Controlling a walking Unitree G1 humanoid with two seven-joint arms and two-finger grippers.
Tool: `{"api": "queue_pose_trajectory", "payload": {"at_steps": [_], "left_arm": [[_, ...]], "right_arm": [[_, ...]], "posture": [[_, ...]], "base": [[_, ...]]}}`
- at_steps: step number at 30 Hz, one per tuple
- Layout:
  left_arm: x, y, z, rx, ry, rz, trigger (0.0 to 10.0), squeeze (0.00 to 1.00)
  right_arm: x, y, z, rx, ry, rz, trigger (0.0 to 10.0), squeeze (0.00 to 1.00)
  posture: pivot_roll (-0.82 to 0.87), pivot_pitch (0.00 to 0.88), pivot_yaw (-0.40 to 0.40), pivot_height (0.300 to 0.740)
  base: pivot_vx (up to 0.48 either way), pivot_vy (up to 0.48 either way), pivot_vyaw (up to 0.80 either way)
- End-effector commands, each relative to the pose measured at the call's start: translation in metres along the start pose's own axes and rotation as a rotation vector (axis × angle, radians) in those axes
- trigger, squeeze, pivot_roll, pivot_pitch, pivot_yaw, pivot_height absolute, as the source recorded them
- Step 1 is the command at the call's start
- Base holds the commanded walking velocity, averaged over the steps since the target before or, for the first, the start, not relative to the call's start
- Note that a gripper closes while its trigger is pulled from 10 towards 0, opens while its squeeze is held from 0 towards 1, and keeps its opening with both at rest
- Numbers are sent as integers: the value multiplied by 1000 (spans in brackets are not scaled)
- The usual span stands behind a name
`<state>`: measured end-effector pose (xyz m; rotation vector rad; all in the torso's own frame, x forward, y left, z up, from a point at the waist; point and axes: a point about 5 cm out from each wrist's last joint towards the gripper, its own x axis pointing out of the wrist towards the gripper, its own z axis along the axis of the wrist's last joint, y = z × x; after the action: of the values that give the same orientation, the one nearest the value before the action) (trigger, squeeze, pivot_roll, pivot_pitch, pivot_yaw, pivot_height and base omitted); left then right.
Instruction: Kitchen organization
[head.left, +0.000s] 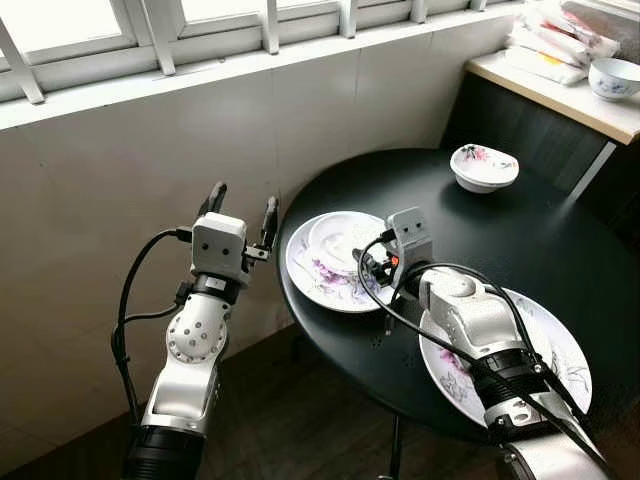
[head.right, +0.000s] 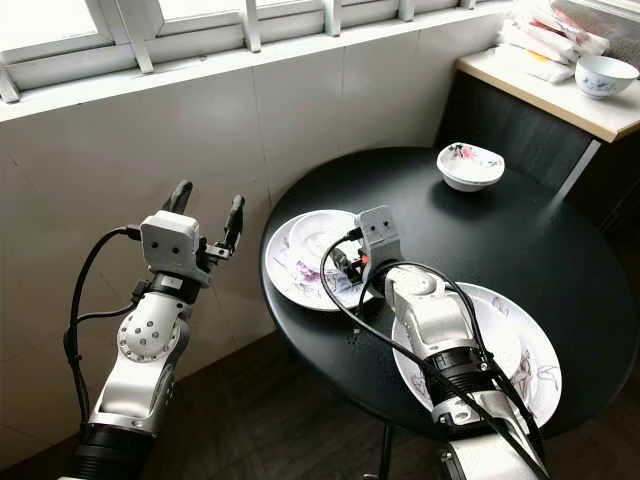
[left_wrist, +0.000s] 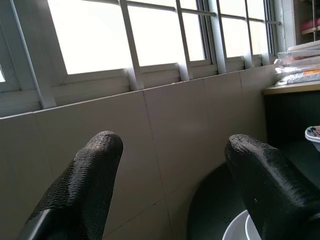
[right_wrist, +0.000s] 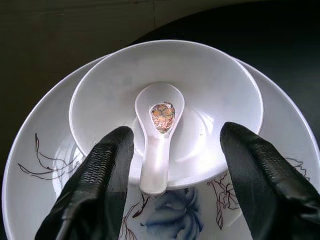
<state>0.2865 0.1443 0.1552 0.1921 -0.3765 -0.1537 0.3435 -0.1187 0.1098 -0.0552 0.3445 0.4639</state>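
Note:
A floral plate (head.left: 318, 283) lies at the left edge of the round black table (head.left: 520, 240). On it sits a shallow white bowl (right_wrist: 210, 85) holding a white ceramic spoon (right_wrist: 157, 145) with a patterned scoop. My right gripper (right_wrist: 177, 137) hovers open just above the bowl, its two fingers on either side of the spoon's handle, touching nothing that I can see. In the head view this gripper (head.left: 366, 266) is at the plate's right side. My left gripper (head.left: 244, 200) is raised beside the tiled wall, left of the table, open and empty.
A second large floral plate (head.left: 560, 350) lies under my right forearm at the table's front right. A small floral bowl (head.left: 484, 166) stands at the far side. A counter (head.left: 560, 95) at the back right carries a bowl (head.left: 613, 77) and packets. Window bars run above the wall.

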Motion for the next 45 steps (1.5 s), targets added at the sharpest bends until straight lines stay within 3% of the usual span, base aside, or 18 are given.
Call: {"api": "queue_pose_trajectory", "payload": {"at_steps": [1, 8, 9, 10, 11, 12, 13, 14, 31, 45], "left_arm": [[1, -1, -1, 5, 15, -6, 10000, 0], [1, -1, -2, 6, 18, -3, 10000, 0], [1, -1, -2, 5, 18, -3, 10000, 0], [1, -1, -2, 5, 19, -3, 10000, 0], [1, -1, -2, 6, 20, -3, 10000, 0], [1, -1, -2, 6, 20, -3, 10000, 0], [1, -1, -2, 6, 20, -4, 10000, 0], [1, -1, -2, 6, 21, -5, 10000, 0], [1, -2, -3, 4, 27, -2, 10000, 0], [0, -2, -5, 7, 34, -7, 10000, 0]], "right_arm": [[1, -2, 5, 1, -17, 14, 10000, 0], [4, 0, -3, -14, 6, 44, 10000, 0], [4, 0, -3, -18, 5, 47, 9255, 0], [4, 1, -3, -21, 4, 50, 6275, 0], [4, 1, -4, -25, 3, 54, 4902, 0], [4, 1, -5, -29, 4, 54, 2235, 0], [4, 1, -5, -32, 5, 53, 2235, 0], [4, 1, -6, -33, 5, 55, 0, 0], [5, -1, -5, -67, -28, 19, 0, 0], [-12, -2, 33, -193, -367, -150, 0, 0]], "posture": [[-9, 0, -32, 740], [-5, 0, -36, 740], [-6, 0, -35, 740], [-6, 0, -35, 740], [-6, 0, -35, 740], [-8, 0, -34, 740], [-8, 0, -34, 740], [-8, 0, -34, 740], [-11, 0, -35, 740], [-14, 0, -27, 740]], "base": [[0, 0, 0], [0, 0, 0], [0, 0, 0], [0, 0, 0], [0, 0, 0], [0, 0, 0], [0, 0, 0], [0, 0, 0], [0, 0, 0], [0, 0, 0]]}}
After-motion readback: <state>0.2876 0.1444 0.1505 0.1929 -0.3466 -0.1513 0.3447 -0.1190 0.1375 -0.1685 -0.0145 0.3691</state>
